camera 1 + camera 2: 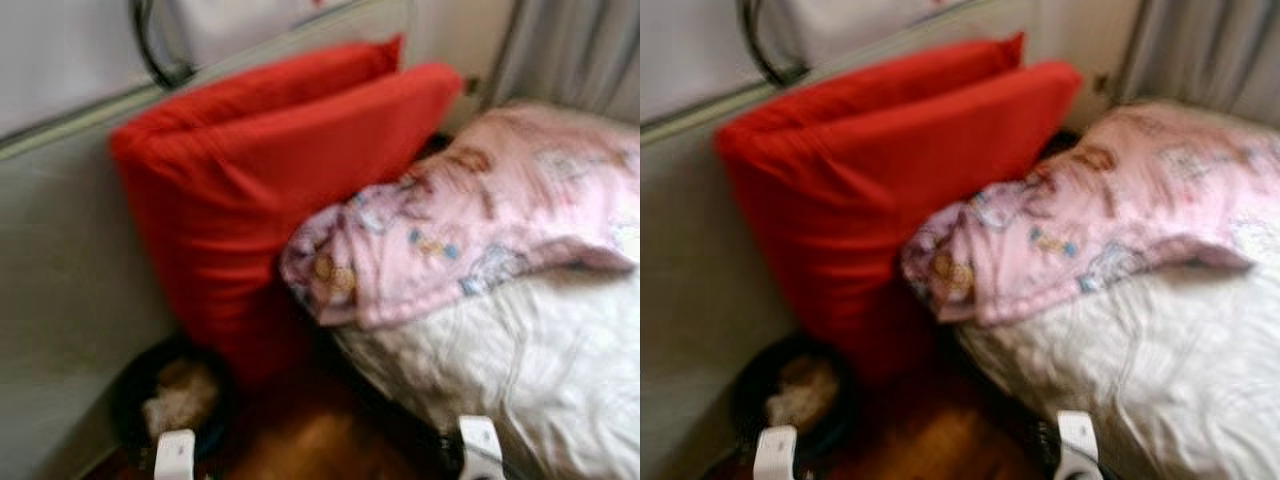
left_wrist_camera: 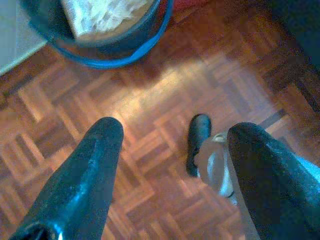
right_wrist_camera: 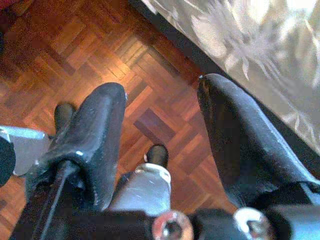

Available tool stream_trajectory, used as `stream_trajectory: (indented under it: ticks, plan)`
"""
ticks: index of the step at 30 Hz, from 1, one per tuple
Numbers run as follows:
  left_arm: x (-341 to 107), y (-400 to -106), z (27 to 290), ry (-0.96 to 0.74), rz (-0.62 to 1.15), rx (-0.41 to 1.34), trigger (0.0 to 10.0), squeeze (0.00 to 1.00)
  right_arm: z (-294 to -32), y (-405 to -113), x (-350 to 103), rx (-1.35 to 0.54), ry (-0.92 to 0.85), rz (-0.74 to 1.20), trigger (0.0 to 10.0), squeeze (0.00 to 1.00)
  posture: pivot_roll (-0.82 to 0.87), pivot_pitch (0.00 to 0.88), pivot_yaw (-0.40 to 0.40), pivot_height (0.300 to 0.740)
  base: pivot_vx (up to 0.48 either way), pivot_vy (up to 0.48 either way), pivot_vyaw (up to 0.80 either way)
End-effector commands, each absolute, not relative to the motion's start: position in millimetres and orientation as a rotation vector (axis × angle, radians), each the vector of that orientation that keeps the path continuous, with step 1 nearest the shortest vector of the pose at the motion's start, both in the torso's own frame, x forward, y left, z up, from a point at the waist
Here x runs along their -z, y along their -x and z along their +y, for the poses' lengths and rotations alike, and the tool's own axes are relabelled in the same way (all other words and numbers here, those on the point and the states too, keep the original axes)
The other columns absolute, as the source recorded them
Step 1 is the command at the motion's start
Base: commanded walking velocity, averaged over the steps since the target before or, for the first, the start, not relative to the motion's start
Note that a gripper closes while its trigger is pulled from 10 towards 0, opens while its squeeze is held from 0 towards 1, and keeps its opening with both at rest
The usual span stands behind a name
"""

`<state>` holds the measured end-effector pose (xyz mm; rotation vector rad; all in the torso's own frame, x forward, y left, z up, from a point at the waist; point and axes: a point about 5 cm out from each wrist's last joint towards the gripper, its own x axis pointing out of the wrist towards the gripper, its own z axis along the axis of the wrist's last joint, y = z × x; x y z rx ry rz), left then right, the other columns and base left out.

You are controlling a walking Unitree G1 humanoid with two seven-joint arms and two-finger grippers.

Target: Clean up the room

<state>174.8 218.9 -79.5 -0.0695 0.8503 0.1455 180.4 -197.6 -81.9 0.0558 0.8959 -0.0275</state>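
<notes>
Before me, blurred, a big red cushion (image 1: 890,190) stands tilted against the grey wall panel (image 1: 690,290). Just beside it, a pink patterned blanket (image 1: 1090,220) lies over the white quilt (image 1: 1160,370) of a bed. Down on the wooden floor (image 1: 940,435), a dark bucket (image 1: 790,395) with something pale in it sits at the cushion's foot.

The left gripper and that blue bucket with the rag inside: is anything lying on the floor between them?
No. In the left wrist view, only bare parquet floor separates the open left gripper from the blue bucket.
</notes>
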Motion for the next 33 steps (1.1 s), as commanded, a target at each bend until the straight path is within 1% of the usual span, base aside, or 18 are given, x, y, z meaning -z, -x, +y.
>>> stream_trajectory:
  ticks: [1,4,12,19,23,27,33]
  plan:
    - [81.3,-169.4,223.8,0.056,0.874,-0.157,10.0,0.0,-191.6,-181.5,82.3,0.012,-0.066,0.895,10.0,0.0,-0.05,0.045,0.033,0.74,0.0,0.0,0.8]
    - [81.1,-169.5,224.2,0.056,0.873,-0.157,10.0,0.0,-191.1,-181.7,82.2,0.013,-0.072,0.892,10.0,0.0,-0.05,0.046,0.033,0.74,0.0,0.0,0.7]
    - [81.1,-169.6,224.2,0.059,0.872,-0.158,10.0,0.0,-191.1,-181.5,82.2,0.027,-0.091,0.888,10.0,0.0,-0.05,0.053,0.03,0.74,0.0,0.0,0.0]
    - [80.8,-170.0,224.2,0.056,0.869,-0.161,10.0,0.0,-191.1,-182.2,81.9,0.004,-0.07,0.891,10.0,0.0,-0.05,0.059,0.029,0.74,0.0,0.0,0.0]
    - [80.6,-170.2,224.5,0.055,0.866,-0.163,10.0,0.0,-191.0,-182.4,81.8,0.001,-0.069,0.892,10.0,0.0,-0.05,0.06,0.029,0.74,0.0,0.0,0.8]
    - [80.5,-170.4,224.7,0.054,0.865,-0.163,10.0,0.0,-190.7,-182.7,81.6,-0.001,-0.072,0.888,10.0,0.0,-0.05,0.061,0.029,0.74,0.253,0.0,0.71]
    - [80.4,-170.4,224.6,0.054,0.864,-0.162,10.0,0.0,-190.9,-182.1,81.8,0.018,-0.092,0.884,10.0,0.0,-0.05,0.061,0.029,0.74,0.298,0.0,0.0]
